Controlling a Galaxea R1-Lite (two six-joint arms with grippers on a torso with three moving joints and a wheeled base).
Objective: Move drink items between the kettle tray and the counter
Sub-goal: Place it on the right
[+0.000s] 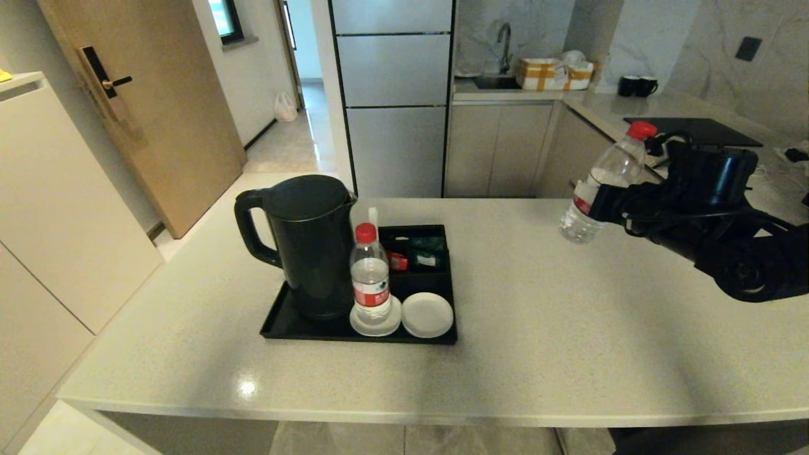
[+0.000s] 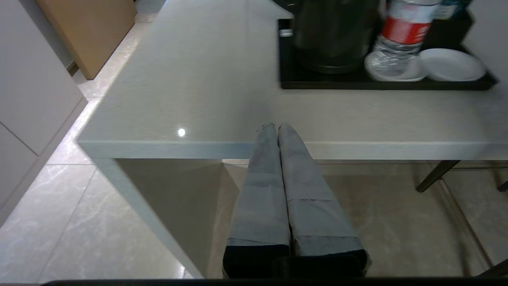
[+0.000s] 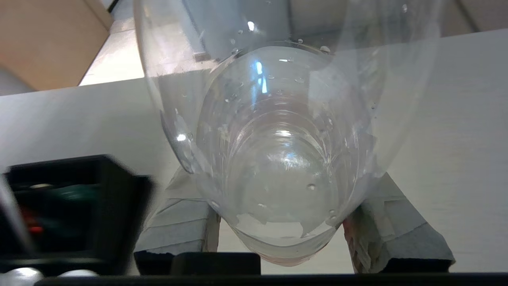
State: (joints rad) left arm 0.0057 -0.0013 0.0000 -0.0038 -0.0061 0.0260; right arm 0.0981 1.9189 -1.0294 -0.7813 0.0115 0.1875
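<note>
A slip is the main danger judged from here: the held water bottle (image 1: 603, 183) is carried tilted, its red cap leaning toward the upper right of the head view and its base toward the lower left, so a smooth clear wall gripped only near the label could slide or rotate between the padded fingers (image 3: 180, 218) if the arm were moved quickly. A hard set-down is the second risk, since a tilted base would meet the table (image 1: 543, 328) on its edge and the bottle could topple or roll. A third (less likely) would be a sweep toward the kettle tray (image 1: 297, 328) that clips the second bottle (image 1: 370, 281), which stands upright on a white saucer (image 1: 375, 321) at the tray's front edge, just beside the black kettle (image 1: 310, 246) and next to an empty saucer (image 1: 428, 314). The right pincer (image 1: 597, 203) is seen at the right of the head view, about half spread and closed on the bottle's body, one pad on each side; in the right wrist view the bottle's rounded base fills the middle of the frame between the pads, with the table behind it. The bottle is held above the table at mid right, well apart from the tray at lower centre left; whether its base touches the surface cannot be told. The left pincer (image 2: 278, 129) is moving near the table's near edge, fingers pressed together on nothing.
</note>
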